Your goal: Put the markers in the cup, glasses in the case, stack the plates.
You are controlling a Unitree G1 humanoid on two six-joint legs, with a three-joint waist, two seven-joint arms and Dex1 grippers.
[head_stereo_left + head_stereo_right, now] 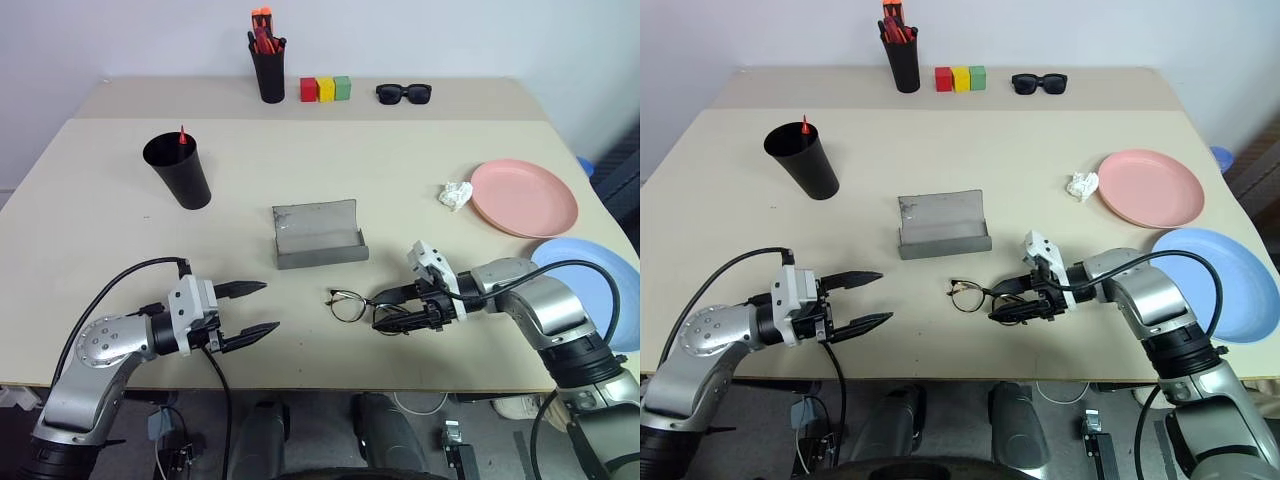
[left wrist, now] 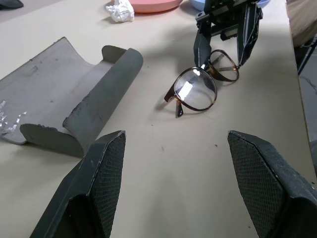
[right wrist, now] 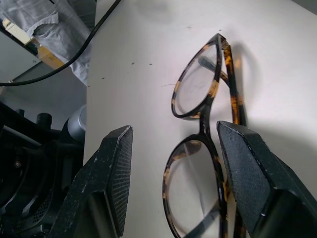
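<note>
- Left gripper (image 1: 250, 310), lower left: two tapered black fingers with a cross-hatched grip texture, spread apart over bare table (image 1: 90, 240), holding nothing.
- Cup (image 1: 178, 170), upper left: tapered, smooth black plastic, upright, with a red marker tip (image 1: 182, 131) poking above its rim.
- Case (image 1: 318, 233), centre: matte grey, rectangular, lying open with a curved, trough-like lip.
- Glasses (image 1: 350, 304), just below the case: thin tortoiseshell-mottled wire frame, roundish clear lenses, flat on the table.
- Right gripper (image 1: 392, 308), lower centre-right: fingers apart, straddling the nearer lens, not clamped.
- Plates, right edge: salmon pink plate (image 1: 525, 197) and light blue plate (image 1: 600, 285), round, smooth, side by side, unstacked.
</note>
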